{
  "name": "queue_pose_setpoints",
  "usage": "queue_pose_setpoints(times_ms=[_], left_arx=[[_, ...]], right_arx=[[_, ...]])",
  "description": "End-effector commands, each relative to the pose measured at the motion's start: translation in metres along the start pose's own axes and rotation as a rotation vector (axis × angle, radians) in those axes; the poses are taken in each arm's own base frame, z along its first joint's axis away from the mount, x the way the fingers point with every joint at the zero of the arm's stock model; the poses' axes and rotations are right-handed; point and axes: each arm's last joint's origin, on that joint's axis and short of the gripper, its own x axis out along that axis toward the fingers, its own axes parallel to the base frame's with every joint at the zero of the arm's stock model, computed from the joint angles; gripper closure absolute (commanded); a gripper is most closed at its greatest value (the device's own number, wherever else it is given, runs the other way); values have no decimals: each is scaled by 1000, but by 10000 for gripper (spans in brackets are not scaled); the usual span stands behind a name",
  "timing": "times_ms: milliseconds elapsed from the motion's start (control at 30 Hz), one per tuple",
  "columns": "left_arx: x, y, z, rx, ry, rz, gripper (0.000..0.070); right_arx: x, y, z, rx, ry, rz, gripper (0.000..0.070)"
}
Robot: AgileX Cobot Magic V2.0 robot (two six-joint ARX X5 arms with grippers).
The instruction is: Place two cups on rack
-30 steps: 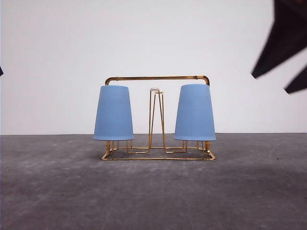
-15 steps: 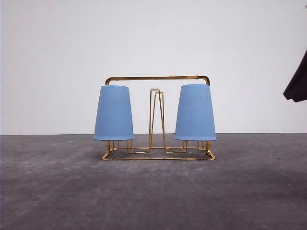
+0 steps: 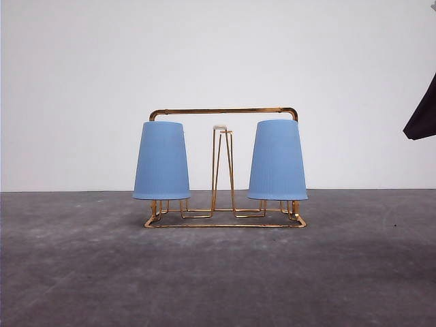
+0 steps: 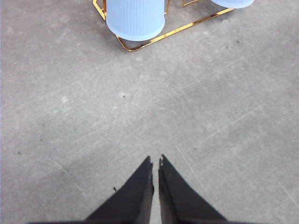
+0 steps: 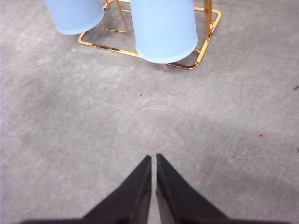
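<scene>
End effectors [image 4: 155, 161] [image 5: 153, 158] closed, empty.

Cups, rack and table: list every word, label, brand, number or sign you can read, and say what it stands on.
None can be read in any view.
Left cup and right cup: plain ribbed blue, no print.
Rack: bare gold wire, no tag.
Table: only specks and scuffs.
Left pincer and right pincer: plain black, unmarked.

You're looking at two cups [image 3: 161, 161] [image 3: 277, 160] of matt, finely ribbed light blue plastic on a rack [image 3: 223, 111] of thin, shiny gold-coloured metal wire. The table [image 3: 218, 272] beneath is matt, mottled grey, faintly scuffed.
</scene>
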Motion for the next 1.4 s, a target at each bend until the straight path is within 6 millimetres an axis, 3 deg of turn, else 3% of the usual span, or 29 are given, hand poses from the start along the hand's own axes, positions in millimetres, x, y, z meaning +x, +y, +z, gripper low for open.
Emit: queue_pose_setpoints(times_ms=[0,133,433,633,867,1367], left_arx=[[-2,0,3,19,-15,2,700],[-5,0,-8,14,-97,25,700],[20,14,-78,-97,-508,188,700],[33,22,-105,-146,-580,331,700],[38,27,-117,-181,-581,447,700],[38,28,-118,-187,-565,462,700]], right_arx=[[-1,1,4,-2,-16,4,686],[-1,1,4,-2,-16,4,686],[-1,1,4,-2,-16,4,685],[-1,1,4,-2,-16,4,686],[-1,1,4,-2,-16,4,685],[-1,1,4,-2,-16,4,686]])
